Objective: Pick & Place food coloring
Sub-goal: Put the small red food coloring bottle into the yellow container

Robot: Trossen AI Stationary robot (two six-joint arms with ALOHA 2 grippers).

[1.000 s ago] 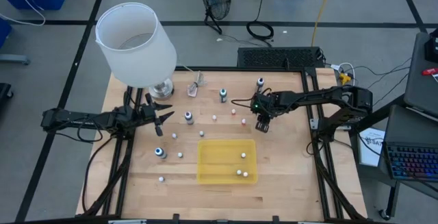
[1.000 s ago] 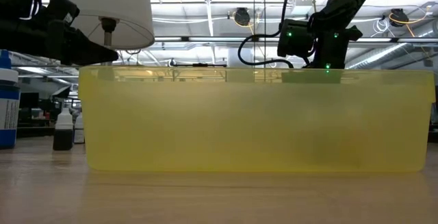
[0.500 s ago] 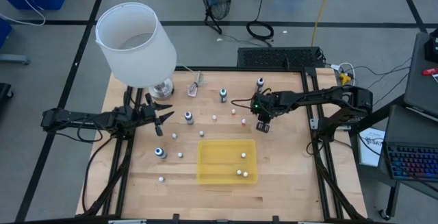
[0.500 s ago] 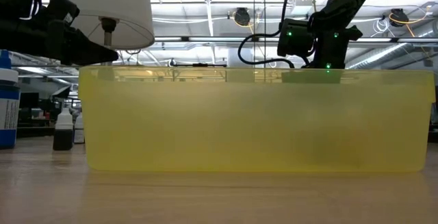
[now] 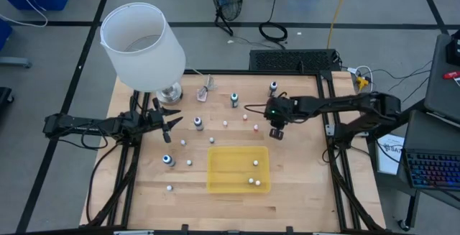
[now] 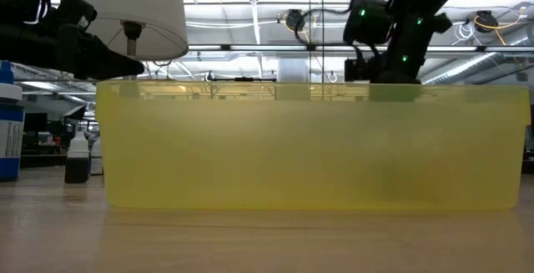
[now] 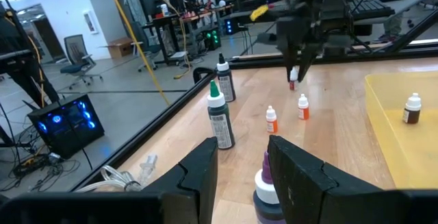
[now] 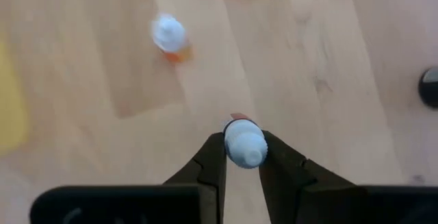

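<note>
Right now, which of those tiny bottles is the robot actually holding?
The small white-capped reddish bottle pinched between the right gripper's fingers, lifted above the table beyond the yellow tray. The other little bottles stand loose on the wood or in the tray.

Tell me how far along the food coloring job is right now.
Done: three small bottles already lie in the yellow tray. In hand: the right gripper is shut on a small white-capped bottle above the table, beyond the tray. Left: about a dozen bottles are scattered on the wood, including a tall green-capped bottle. The left gripper waits near the lamp.
</note>
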